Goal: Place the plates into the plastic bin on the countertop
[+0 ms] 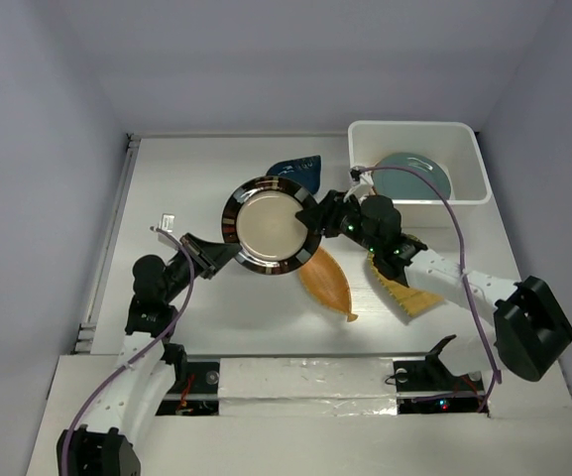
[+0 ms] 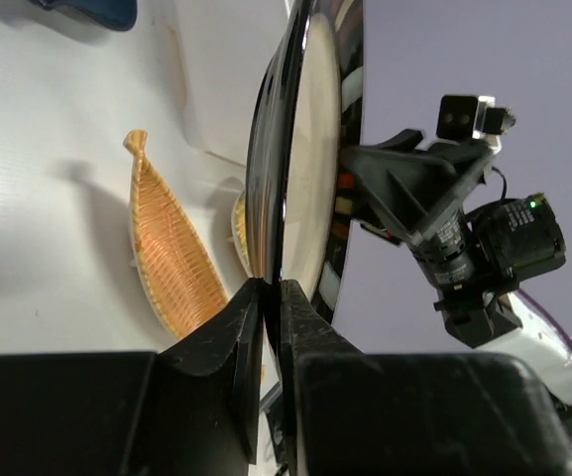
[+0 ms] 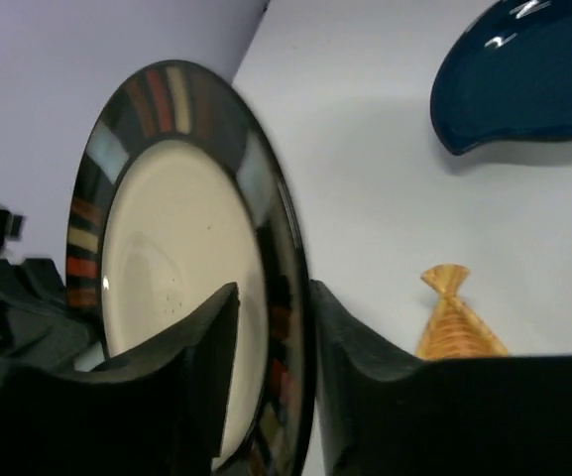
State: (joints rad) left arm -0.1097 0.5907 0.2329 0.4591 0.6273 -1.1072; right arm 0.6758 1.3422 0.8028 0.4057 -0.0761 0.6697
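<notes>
Left gripper [image 2: 271, 288] pressed tight on the thin lower rim of the round plate [image 1: 269, 223]: glossy, cream centre, dark band of striped blocks. Right gripper [image 3: 274, 297] astride the opposite rim, one finger to each face; clamped or merely close, cannot tell. Plate held clear of the countertop [image 1: 186, 178], between both grippers. Beneath the right gripper, a woven-textured orange boat-shaped dish [image 1: 330, 283]. Beyond that gripper to its right, the white plastic bin [image 1: 482, 183], with a smooth pale teal plate [image 1: 419, 171] inside.

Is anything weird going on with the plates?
Yes: the striped plate hangs above the countertop between both arms. The left gripper pinches one rim; the jaws of the right gripper straddle the opposite rim. Nothing looks spilled or broken.
</notes>
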